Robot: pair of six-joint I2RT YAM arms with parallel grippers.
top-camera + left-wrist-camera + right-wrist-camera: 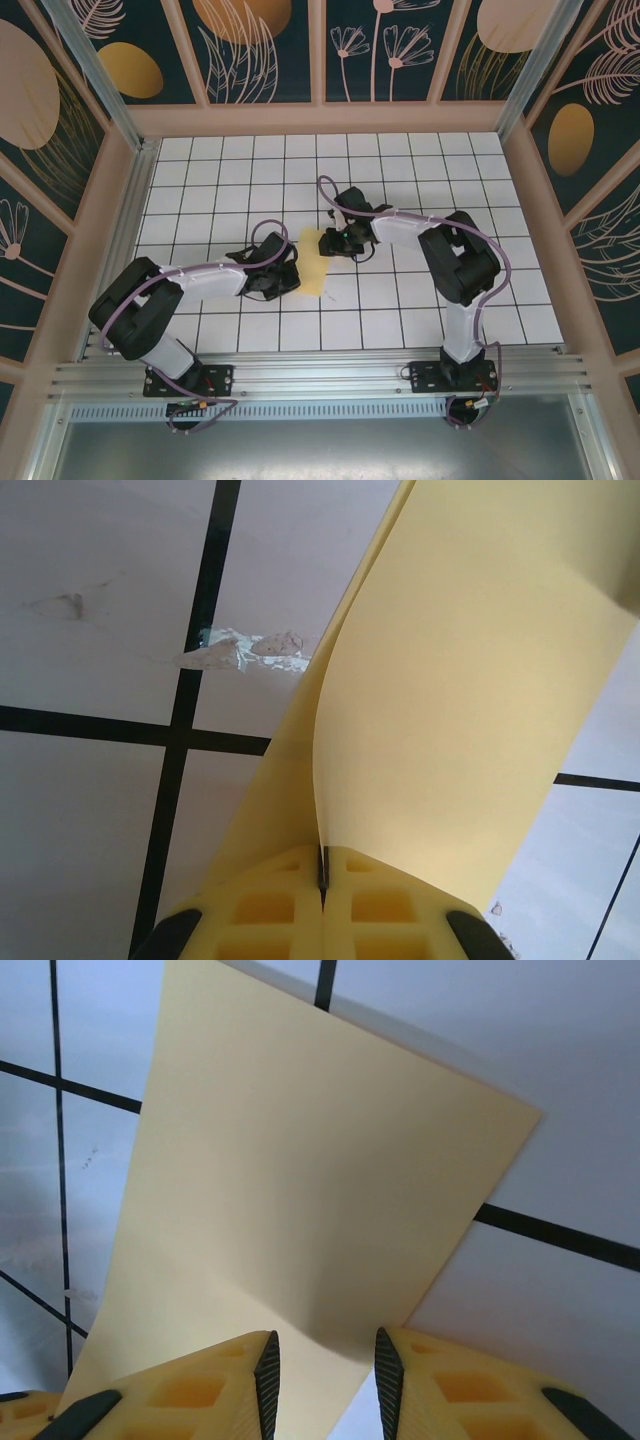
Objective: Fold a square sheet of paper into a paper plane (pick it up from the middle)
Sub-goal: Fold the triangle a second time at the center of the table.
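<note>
At the centre of the white tiled worktop, between the left arm and the right arm, is the square sheet of paper. It is pale yellow and unmarked, with no sharp crease visible, so the folding appears barely begun. The sheet does not lie flat: in the left wrist view it bows up off the tiles in a smooth curve.

The left hand is at the sheet's left edge, fully closed and pinching the paper in the seam between its two yellow fingers. The right hand is at the far right part of the sheet. Its fingers stand narrowly apart on either side of the paper's edge, with a gap showing, so no grip is made there yet. A small scuffed patch marks the tile just left of the lifted paper.

Likely hazards:
- With one edge clamped, any outward pull by the other hand could tear or kink so thin a sheet.
- A shallow bite at the rim may slip.
- Lifting the two sides unevenly would skew the first fold.
</note>
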